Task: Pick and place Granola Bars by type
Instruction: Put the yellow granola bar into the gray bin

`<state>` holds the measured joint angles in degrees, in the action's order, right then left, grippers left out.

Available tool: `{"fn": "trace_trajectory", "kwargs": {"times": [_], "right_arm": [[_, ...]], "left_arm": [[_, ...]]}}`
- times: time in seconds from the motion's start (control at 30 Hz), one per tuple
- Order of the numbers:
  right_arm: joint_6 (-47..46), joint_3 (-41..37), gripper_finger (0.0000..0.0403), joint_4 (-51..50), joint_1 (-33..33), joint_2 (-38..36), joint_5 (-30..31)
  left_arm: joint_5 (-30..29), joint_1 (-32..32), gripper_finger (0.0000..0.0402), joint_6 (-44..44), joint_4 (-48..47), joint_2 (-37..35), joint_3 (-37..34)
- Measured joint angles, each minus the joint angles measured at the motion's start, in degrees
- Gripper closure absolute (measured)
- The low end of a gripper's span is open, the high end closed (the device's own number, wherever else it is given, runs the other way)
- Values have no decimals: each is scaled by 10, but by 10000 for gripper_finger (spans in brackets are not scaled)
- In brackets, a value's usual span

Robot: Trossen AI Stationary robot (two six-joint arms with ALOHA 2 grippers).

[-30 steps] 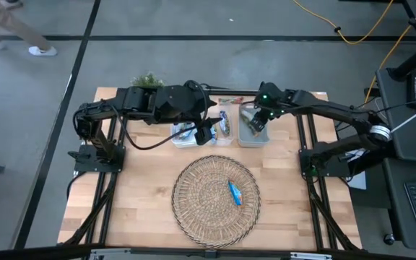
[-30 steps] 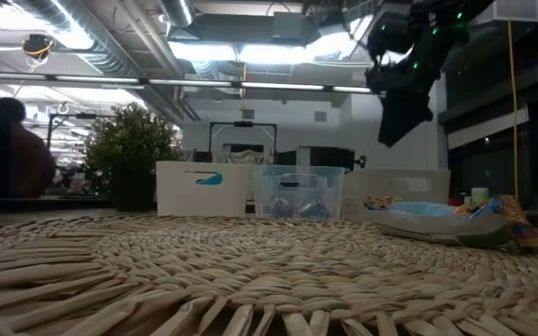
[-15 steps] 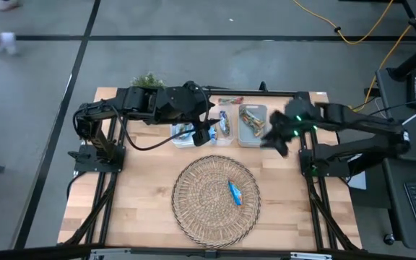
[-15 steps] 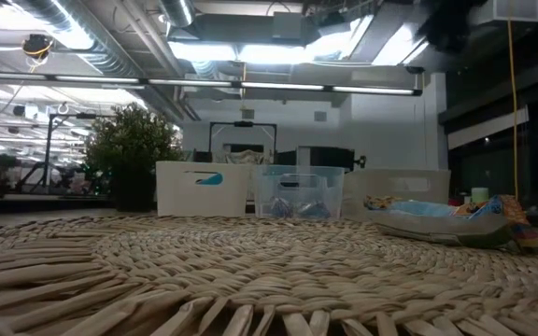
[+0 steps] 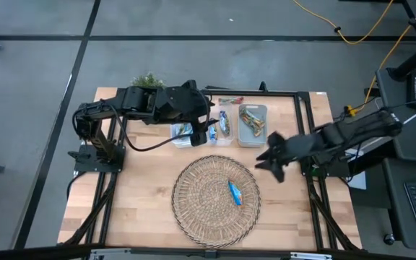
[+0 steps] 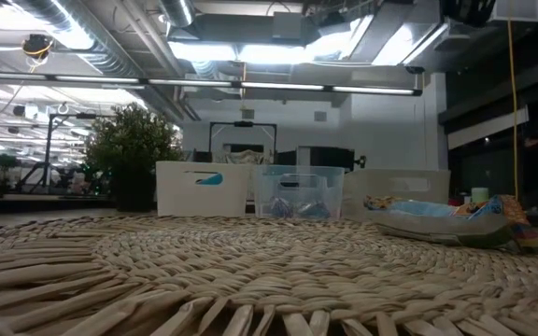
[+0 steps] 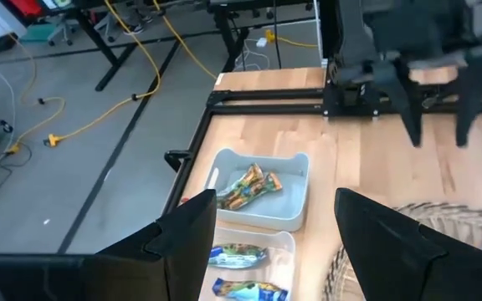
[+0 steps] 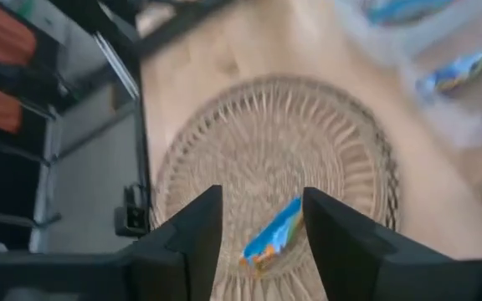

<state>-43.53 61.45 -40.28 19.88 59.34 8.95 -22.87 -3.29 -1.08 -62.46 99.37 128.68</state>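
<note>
One blue bar left on wicker tray, toward 3 o'clock of its centre. Three bins at table's 12 o'clock: rightmost bin with brown bars, middle bin and left bin with blue. Right gripper at tray's 2 o'clock, released, empty, aimed at bar. Left gripper spread over bins, waiting. Step judged: reach for last bar. Next: descend, straddle wrapper, clench.

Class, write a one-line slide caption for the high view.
Right gripper open beside wicker tray holding one blue bar; left gripper over the bins.

Bright overhead lighting; blurred right wrist view.
</note>
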Motion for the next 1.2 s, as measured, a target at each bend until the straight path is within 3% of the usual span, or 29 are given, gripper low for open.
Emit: {"fn": "trace_trajectory", "kwargs": {"times": [0.47,0.83,1.2], "right_arm": [[-98,0,231,9,14,253,-53],[-142,0,138,66,14,338,-61],[-144,0,130,102,9,429,-91]], "left_arm": [[0,7,167,-47,-39,-3,0],[5,17,167,-42,-56,-3,0],[21,16,167,-34,-56,-3,0]]}}
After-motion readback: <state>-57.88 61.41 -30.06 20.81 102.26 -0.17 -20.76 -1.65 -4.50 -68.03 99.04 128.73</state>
